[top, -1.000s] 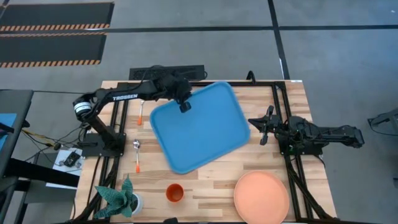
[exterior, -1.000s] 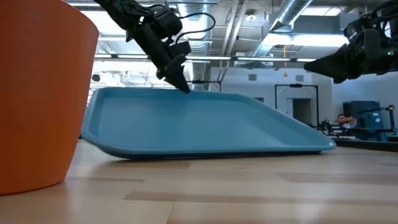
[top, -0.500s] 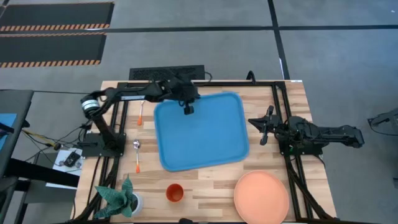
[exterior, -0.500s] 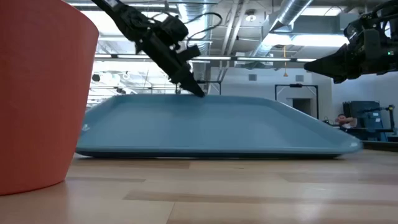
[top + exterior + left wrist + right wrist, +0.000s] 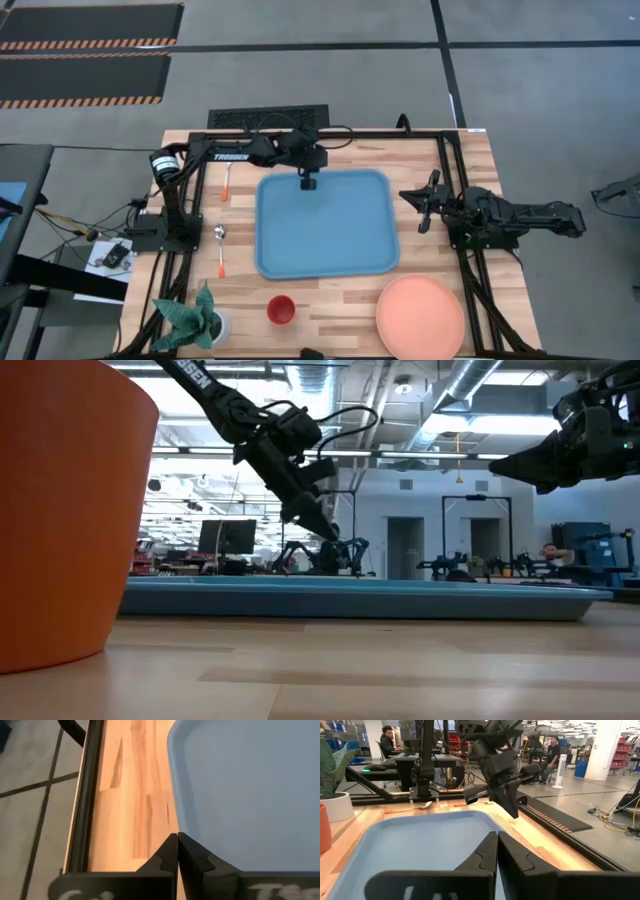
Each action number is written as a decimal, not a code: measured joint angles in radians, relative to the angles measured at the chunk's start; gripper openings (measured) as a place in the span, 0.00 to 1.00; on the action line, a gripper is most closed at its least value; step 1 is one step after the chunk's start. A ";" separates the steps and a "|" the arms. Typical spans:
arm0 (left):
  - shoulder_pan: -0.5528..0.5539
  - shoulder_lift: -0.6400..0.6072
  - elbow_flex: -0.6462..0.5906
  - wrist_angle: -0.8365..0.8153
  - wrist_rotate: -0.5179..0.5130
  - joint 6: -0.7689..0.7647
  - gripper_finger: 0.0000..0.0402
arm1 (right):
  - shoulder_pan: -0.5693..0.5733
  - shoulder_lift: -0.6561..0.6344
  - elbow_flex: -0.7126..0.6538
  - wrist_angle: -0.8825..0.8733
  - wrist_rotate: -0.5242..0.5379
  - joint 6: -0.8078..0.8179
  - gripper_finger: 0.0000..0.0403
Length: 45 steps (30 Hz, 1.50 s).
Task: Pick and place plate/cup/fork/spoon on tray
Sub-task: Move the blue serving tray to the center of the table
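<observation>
Squaring the bright blue rectangular plastic tray [image 5: 327, 222]: tilted a second ago, it now lies flat and straight.
You see the left gripper [image 5: 308, 181] clenched empty above its 12 o'clock rim; loading can begin.

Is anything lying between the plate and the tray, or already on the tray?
Nothing visible. The plate sits just off the tray's near right corner with only bare wood between them, and the tray's surface is empty.

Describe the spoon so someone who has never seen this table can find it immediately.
Start at the big blue tray in the middle of the wooden table, then look just off its left edge. Two small orange-handled utensils lie there; the spoon is the one nearer the potted plant, with a rounded silver bowl, while the fork lies farther up.
</observation>
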 joint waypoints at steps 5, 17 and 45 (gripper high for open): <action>0.006 0.021 -0.001 0.029 -0.012 0.009 0.01 | 0.000 0.000 0.000 0.000 0.000 0.000 0.09; -0.053 -0.092 0.002 -0.248 0.080 -0.094 0.00 | 0.000 0.000 0.000 0.000 0.000 0.000 0.09; -0.171 -0.110 -0.291 -0.286 -0.191 -0.431 0.00 | 0.000 0.000 0.000 0.000 0.000 0.000 0.09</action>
